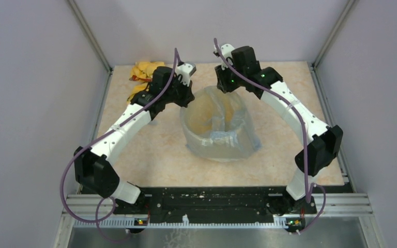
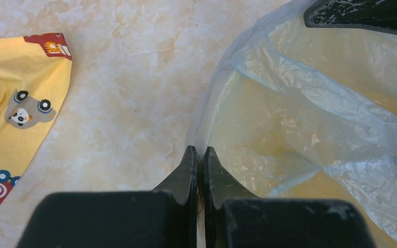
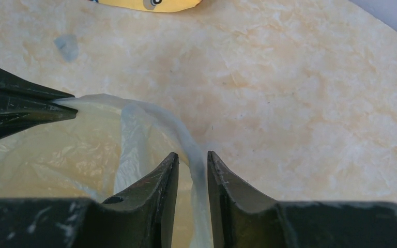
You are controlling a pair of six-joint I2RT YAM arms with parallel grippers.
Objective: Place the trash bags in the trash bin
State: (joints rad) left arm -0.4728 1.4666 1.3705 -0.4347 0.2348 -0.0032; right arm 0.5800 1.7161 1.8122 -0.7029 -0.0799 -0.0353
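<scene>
You've got a blue-grey bag (image 1: pixel 240 144), pale yellow bin (image 1: pixel 210 109), yellow cloth (image 2: pixel 10 139) with red-and-grey cartoon prints, beige mottled counter (image 2: pixel 134 77).

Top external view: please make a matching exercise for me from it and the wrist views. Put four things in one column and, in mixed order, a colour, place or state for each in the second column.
Things:
1. trash bag
2. trash bin
3. yellow cloth
4. left gripper

Descriptions:
A. fingers shut at the bag's edge
B. pale yellow, upright in the middle of the table
C. translucent film, draped over the bin
D. cartoon prints, lying at the table's far left

Pairs: 1-C, 2-B, 3-D, 4-A
</scene>
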